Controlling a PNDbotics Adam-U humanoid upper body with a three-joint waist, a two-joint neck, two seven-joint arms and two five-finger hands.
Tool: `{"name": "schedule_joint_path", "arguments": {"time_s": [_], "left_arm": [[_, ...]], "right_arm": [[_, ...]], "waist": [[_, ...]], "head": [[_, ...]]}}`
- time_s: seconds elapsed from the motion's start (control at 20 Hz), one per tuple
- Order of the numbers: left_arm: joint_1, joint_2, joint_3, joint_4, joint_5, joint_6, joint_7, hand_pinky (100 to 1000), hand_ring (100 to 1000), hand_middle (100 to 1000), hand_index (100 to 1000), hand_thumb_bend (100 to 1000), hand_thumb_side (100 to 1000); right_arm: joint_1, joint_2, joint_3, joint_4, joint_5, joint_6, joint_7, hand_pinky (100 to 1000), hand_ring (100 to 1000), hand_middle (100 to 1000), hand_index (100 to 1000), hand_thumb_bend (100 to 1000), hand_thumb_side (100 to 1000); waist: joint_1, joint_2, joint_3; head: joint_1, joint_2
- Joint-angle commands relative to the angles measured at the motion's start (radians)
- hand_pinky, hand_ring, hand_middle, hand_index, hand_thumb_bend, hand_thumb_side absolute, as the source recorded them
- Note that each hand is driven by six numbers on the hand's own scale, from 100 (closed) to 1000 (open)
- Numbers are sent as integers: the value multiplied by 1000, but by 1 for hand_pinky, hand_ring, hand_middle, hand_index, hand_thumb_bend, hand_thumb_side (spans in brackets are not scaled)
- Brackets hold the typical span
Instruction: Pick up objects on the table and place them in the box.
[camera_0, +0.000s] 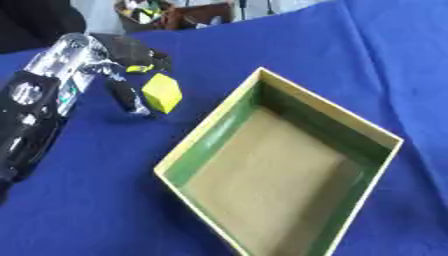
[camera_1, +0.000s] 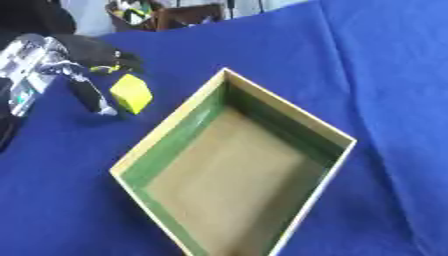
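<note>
**Left hand at the yellow block; box holds nothing**

While the left arm enters from the view's left side, its left hand (camera_0: 122, 65) sits over the blue-covered desk (camera_0: 87, 200) at the upper left, just beside a yellow block (camera_0: 162, 92). The hand is black with silver joints. One dark finger reaches down along the block's left side, with its tip near the cloth; whether it touches the block cannot be told. The other fingers are bunched above and behind the block, curled rather than spread. No finger is seen closing round the block, which appears to rest tilted on the desk, one corner pointing down.

The box (camera_0: 210, 131) lies to the right of the block and apart from it, turned askew so that one corner points to the far side of the desk. Its rim is pale yellow, its inner walls are green, and its floor is a plain tan. Nothing lies inside it.

A small patch of yellow shows on the hand itself, above the block; what it is cannot be made out.

The right hand appears in neither view.

At the far edge, beyond the cloth, stands a brown container (camera_0: 188, 15) with mixed items, too blurred to identify.
</note>
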Motion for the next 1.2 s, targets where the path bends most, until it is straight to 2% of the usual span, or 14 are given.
{"name": "schedule_joint_path", "arguments": {"time_s": [0.05,0.25,0.4,0.6,0.85,0.95,1.1,1.15,1.2], "left_arm": [[-22,21,21,3,-16,-123,-127,744,870,980,1000,395,547],[-24,17,22,12,-14,-117,-127,721,845,940,1000,277,457],[-26,14,23,12,-4,-112,-126,679,806,889,999,225,436],[-25,8,23,15,46,-111,-114,619,744,811,955,204,434],[-26,7,20,15,94,-107,-123,602,701,735,873,202,436],[-26,9,19,11,99,-104,-130,592,683,698,812,202,440],[-28,11,21,4,93,-96,-131,561,641,606,642,169,455],[-29,12,21,2,91,-93,-129,555,638,605,600,100,401],[-29,13,23,-1,87,-85,-125,549,640,615,561,100,269]], "right_arm": [[-11,-13,-9,-22,4,2,-7,511,578,537,695,278,641],[-11,-11,-9,-22,4,7,-16,511,578,534,691,278,641],[-11,-10,-10,-22,5,11,-21,512,579,533,688,280,641],[-9,-8,-11,-22,9,20,-28,512,578,531,685,284,641],[-8,-5,-11,-22,15,27,-33,511,578,529,682,285,639],[-8,-5,-11,-22,16,29,-34,511,578,528,681,285,639],[-6,-4,-11,-22,18,31,-36,512,578,528,681,284,637],[-5,-4,-11,-22,18,32,-36,512,578,528,681,284,636],[-5,-4,-12,-22,18,33,-37,512,578,529,681,282,635]], "waist": [[-7,-18,-2],[-5,-12,-4],[-4,-10,-5],[-4,-7,-7],[-3,-5,-6],[-3,-5,-6],[-3,-6,-5],[-3,-7,-4],[-3,-8,-4]], "head": [[6,-15],[7,-17],[8,-18],[8,-21],[8,-22],[7,-22],[7,-19],[6,-18],[6,-18]]}}
